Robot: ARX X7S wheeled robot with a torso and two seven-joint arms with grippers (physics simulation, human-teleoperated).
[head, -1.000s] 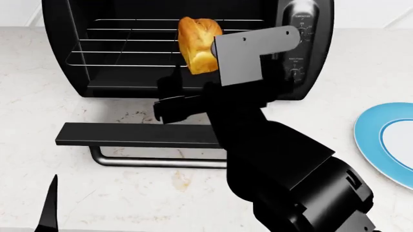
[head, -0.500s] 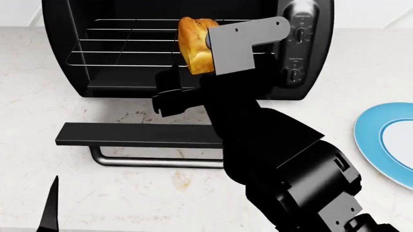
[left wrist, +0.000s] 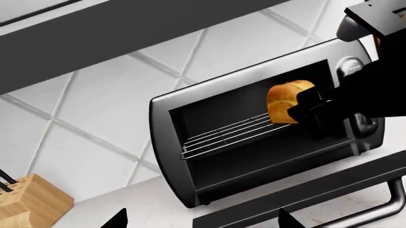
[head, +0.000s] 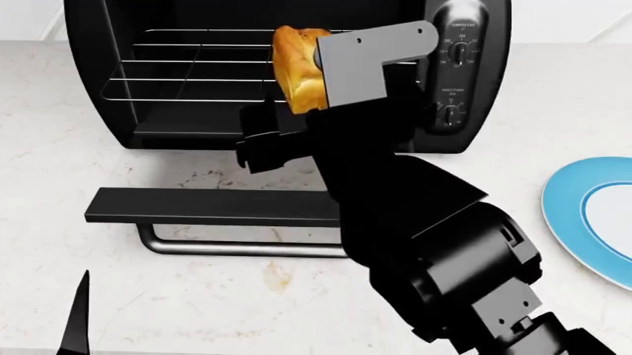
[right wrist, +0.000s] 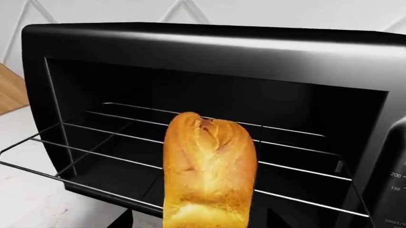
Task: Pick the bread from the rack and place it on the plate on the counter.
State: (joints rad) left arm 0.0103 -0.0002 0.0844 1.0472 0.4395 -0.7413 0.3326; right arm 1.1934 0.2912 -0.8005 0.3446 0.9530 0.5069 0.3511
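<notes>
One slip risk: the right claw (head: 296,111) looked still open around the bread on the rack (head: 188,66) — a weak pinch could've dropped it short of the plate (head: 593,222). Left claw's state — couldn't tell.

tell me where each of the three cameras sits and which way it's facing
Head view: high on the robot, looking down at the counter, toaster oven, plate; the right arm fills the middle.
Left wrist view: off to the oven's side, aimed at its rack; the right arm shows by the bread.
Right wrist view: close before the oven mouth, facing in; hardly any of the arm shows.
All three share the bread and rack.
</notes>
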